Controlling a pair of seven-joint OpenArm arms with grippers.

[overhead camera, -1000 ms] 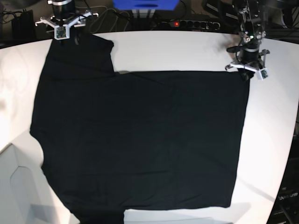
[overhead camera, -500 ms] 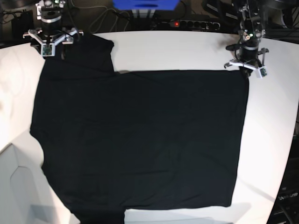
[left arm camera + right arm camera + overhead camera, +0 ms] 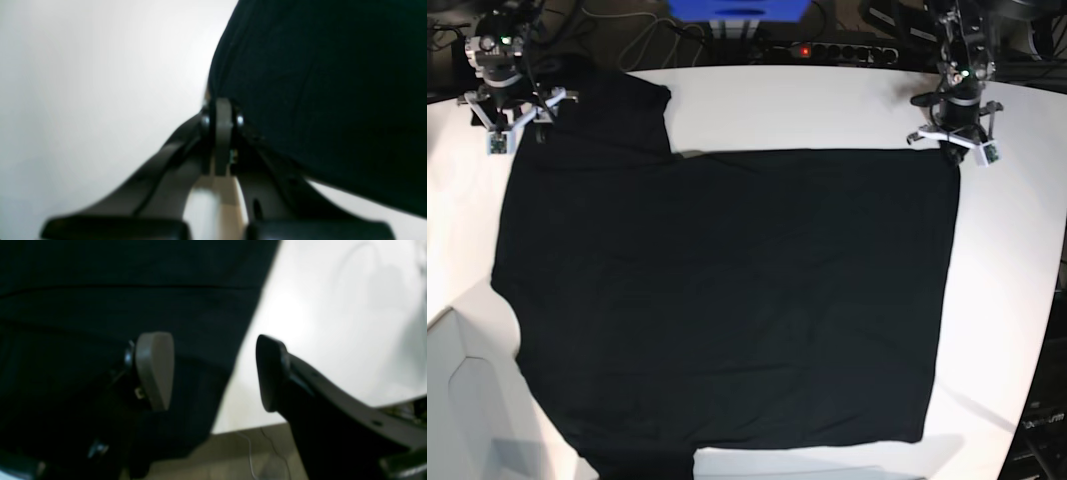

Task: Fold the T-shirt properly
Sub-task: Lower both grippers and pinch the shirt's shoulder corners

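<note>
The black T-shirt (image 3: 727, 300) lies spread flat, plain side up, on the white table (image 3: 807, 105), with one sleeve (image 3: 617, 110) at the far left. My left gripper (image 3: 954, 150) stands at the shirt's far right corner. In the left wrist view this gripper (image 3: 223, 108) is shut, with the T-shirt (image 3: 317, 83) edge pinched at its tips. My right gripper (image 3: 505, 135) hovers open at the sleeve's outer edge. In the right wrist view the right gripper (image 3: 213, 373) straddles the cloth edge, one pad (image 3: 155, 370) over the T-shirt (image 3: 100, 306) and the other fingertip (image 3: 270, 373) over bare table.
Behind the table are a power strip with a red light (image 3: 827, 50), a blue box (image 3: 737, 12) and cables. The table's edge (image 3: 253, 426) lies close under my right gripper, with floor beyond. A white panel (image 3: 457, 400) sits at the front left.
My right arm has swung left along the back of the table to the sleeve's outer edge and opened wider. My left gripper has shut on the shirt's far right corner.
</note>
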